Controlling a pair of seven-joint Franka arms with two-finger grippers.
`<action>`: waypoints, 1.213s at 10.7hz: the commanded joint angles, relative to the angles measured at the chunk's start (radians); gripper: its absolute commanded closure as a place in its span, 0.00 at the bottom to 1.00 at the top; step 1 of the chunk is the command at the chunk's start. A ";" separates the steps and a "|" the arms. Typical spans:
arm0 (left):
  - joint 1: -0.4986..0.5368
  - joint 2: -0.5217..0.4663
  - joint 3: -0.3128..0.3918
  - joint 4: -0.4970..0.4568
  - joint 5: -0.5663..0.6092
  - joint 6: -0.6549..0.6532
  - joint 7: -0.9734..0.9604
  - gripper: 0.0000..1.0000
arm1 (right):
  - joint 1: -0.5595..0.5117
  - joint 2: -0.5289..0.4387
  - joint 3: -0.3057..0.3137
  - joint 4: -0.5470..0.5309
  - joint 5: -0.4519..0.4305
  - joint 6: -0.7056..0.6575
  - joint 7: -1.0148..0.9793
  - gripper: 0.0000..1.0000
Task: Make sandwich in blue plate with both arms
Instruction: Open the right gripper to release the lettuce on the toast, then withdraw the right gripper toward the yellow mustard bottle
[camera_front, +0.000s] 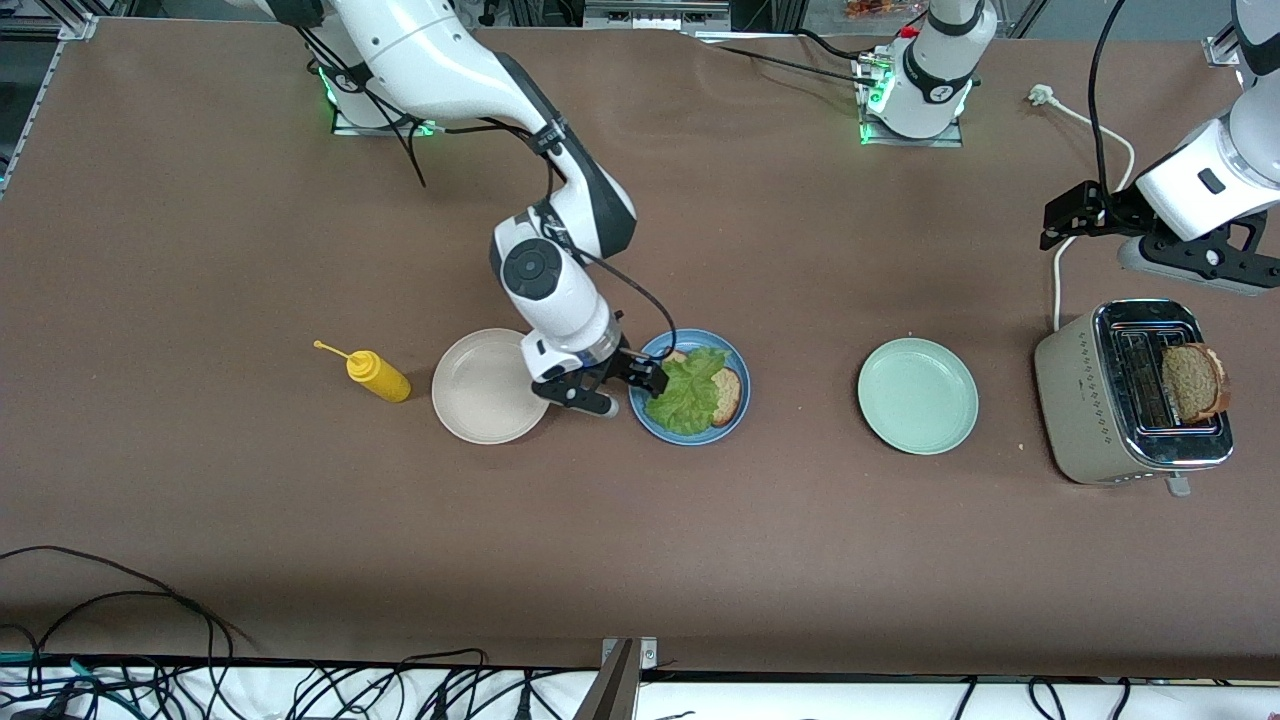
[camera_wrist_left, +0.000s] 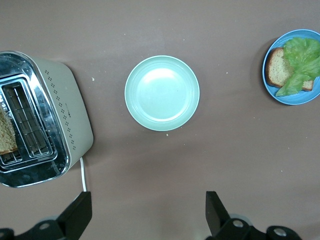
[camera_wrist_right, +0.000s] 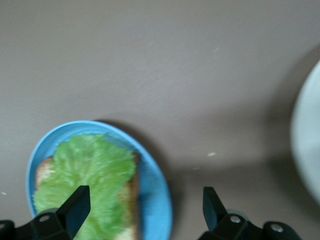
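Lettuce (camera_front: 688, 390) on bread (camera_front: 727, 396), blue plate (camera_front: 737, 420)

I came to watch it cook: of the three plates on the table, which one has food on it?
The blue plate, the middle one, between the beige plate and the pale green plate. It alone holds a bread slice topped with lettuce; the other two are bare.

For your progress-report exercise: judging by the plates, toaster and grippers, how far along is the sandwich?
Done: a brown bread slice lies on the round blue plate, covered by a ruffled green lettuce leaf.

In hand: nothing; the right gripper is open at the plate's edge.

Left: the second slice sits in the beige toaster; the open left gripper hovers high up behind it.
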 joint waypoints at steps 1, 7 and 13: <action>-0.004 0.010 0.005 0.022 -0.006 -0.008 -0.005 0.00 | 0.008 -0.146 -0.117 -0.109 -0.008 -0.190 -0.269 0.00; -0.004 0.010 0.005 0.022 -0.006 -0.008 -0.005 0.00 | 0.007 -0.264 -0.367 -0.104 -0.007 -0.493 -0.707 0.00; -0.004 0.010 0.005 0.022 -0.004 -0.008 -0.005 0.00 | 0.005 -0.334 -0.594 -0.115 0.001 -0.686 -1.236 0.00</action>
